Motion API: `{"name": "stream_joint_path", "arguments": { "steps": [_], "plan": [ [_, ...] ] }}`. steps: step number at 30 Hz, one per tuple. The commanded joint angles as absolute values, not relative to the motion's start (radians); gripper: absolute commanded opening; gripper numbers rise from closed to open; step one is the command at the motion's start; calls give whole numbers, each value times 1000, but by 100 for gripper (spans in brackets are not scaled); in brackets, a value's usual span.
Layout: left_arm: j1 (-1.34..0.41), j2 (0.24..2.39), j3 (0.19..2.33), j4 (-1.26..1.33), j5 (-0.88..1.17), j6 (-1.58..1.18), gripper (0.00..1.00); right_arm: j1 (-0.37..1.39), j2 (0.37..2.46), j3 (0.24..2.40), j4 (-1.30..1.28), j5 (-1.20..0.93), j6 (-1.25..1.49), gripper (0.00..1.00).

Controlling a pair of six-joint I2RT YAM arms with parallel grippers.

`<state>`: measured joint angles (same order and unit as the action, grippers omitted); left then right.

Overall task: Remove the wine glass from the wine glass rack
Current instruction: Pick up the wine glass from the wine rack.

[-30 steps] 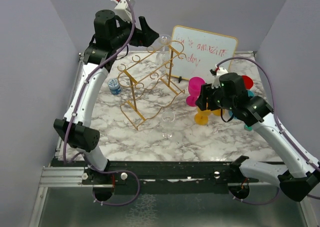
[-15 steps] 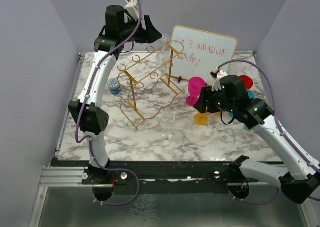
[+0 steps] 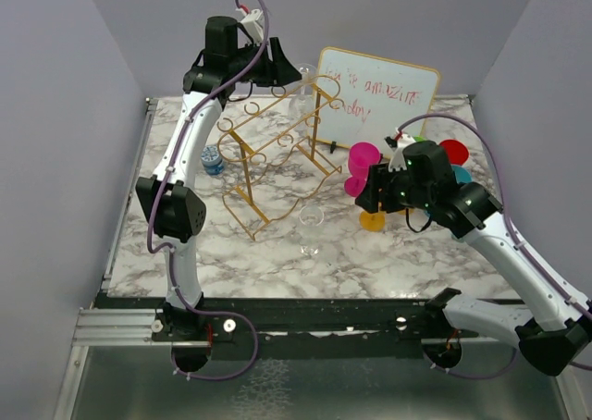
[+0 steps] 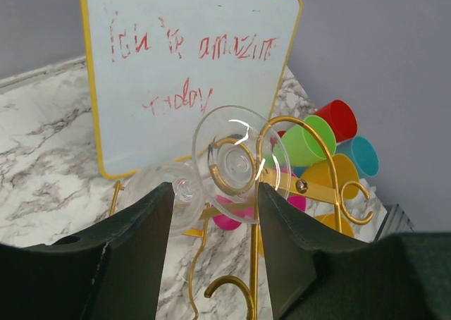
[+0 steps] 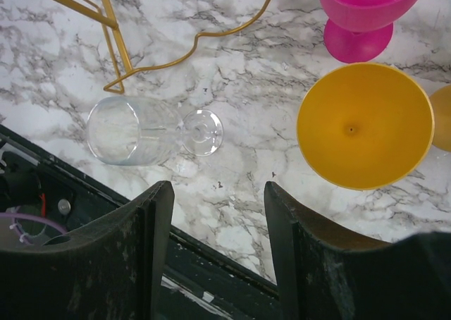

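The gold wire wine glass rack (image 3: 277, 152) stands mid-table. A clear wine glass (image 3: 302, 80) hangs from its top far end; in the left wrist view its round foot (image 4: 236, 161) sits on a gold scroll of the rack (image 4: 296, 158). My left gripper (image 3: 282, 71) is open, and in its wrist view (image 4: 215, 193) the fingers stand either side of the glass without touching it. A second clear wine glass (image 3: 312, 220) stands on the table, also in the right wrist view (image 5: 134, 131). My right gripper (image 3: 368, 196) hovers open and empty (image 5: 218, 189) above the table.
A gold-framed whiteboard (image 3: 377, 96) stands behind the rack. A pink glass (image 3: 361, 166), a yellow glass (image 5: 363, 122) and several coloured cups (image 3: 453, 152) stand at the right. A small blue object (image 3: 212, 159) sits left of the rack. The table's near edge (image 5: 211, 263) shows in the right wrist view.
My left arm has swung right and its gripper has come up to the hanging glass at the rack's top. The right gripper has shifted slightly left.
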<state>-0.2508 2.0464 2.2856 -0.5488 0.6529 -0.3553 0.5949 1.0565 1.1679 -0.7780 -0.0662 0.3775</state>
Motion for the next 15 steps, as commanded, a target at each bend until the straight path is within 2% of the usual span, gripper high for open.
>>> {"name": "stream_joint_path", "arguments": {
  "steps": [1,15],
  "plan": [
    [-253,2045,2323,-546,708,-379,50,600,1063,1144,-756,-103,395,60],
    [-252,2067,2314,-525,752,-406,28,600,1068,1156,-788,-78,381,60]
  ]
}}
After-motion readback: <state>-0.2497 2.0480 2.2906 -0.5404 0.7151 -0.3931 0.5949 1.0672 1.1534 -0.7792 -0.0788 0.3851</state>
